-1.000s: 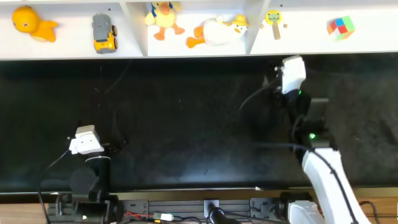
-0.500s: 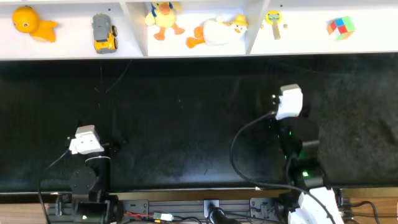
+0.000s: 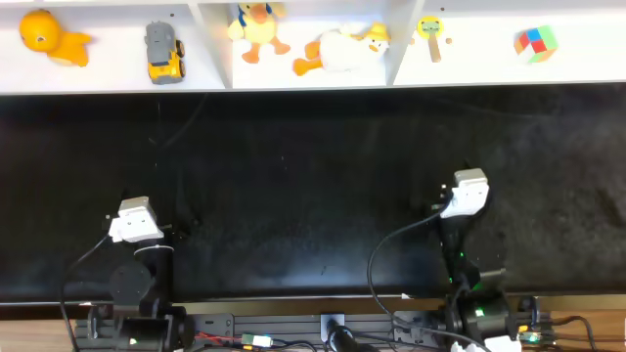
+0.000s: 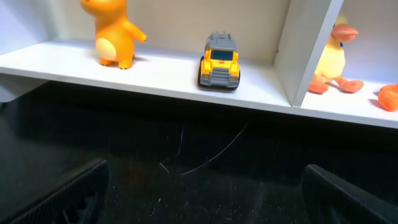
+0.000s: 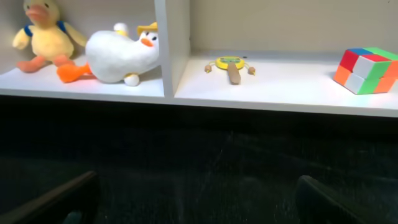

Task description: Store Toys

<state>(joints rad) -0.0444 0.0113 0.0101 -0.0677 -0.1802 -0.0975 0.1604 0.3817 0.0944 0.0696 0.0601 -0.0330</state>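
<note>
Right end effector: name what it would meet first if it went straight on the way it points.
Probably the front edge of the white shelf, close to the small yellow paddle-shaped toy; bare black mat lies before it. Depth is unclear.

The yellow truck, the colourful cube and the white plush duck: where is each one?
yellow truck (image 4: 219,61): left wrist view, on its yellow front.
colourful cube (image 5: 365,70): right wrist view, on its middle.
white plush duck (image 5: 118,59): right wrist view, on its body.
</note>
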